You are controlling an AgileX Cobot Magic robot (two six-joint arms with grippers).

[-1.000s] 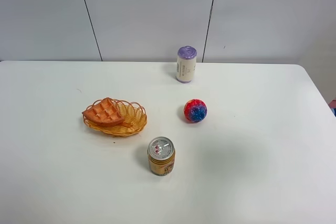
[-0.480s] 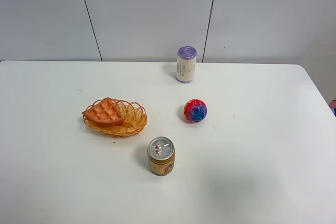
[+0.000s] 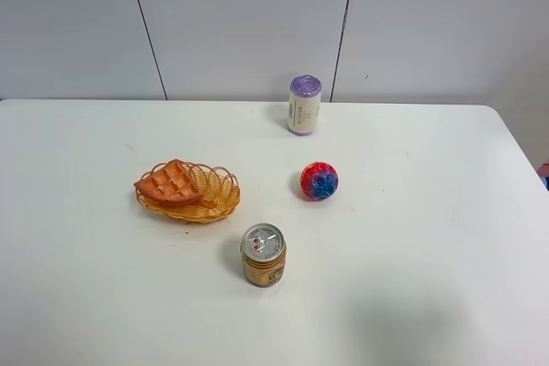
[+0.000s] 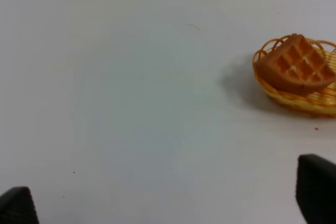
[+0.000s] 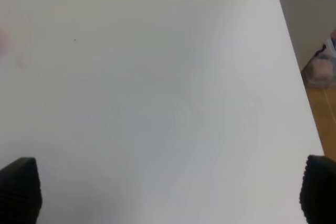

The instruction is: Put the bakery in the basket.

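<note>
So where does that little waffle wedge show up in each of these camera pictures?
Exterior high: the waffle wedge lies left of centre, on the left end of the wicker basket.
Left wrist: near the right edge, upper half.
Right wrist: not in it.
Shared landmark: the basket, under the wedge in both.

White table against a grey panelled wall, even diffuse light.

The table (image 3: 429,212) has a matt white top with a rounded far right corner; a few tiny dark specks show on it in the wrist views. Behind it stands a pale grey wall (image 3: 240,23) of flat panels, split by two thin dark seams, both slightly slanted in the exterior high view. Shadows on the tabletop are soft and faint; no lamp or window in view. Past the table's right edge, the right wrist view shows a strip of wood-toned floor (image 5: 325,114) and a blurred pinkish object on it that cannot be identified.
</note>
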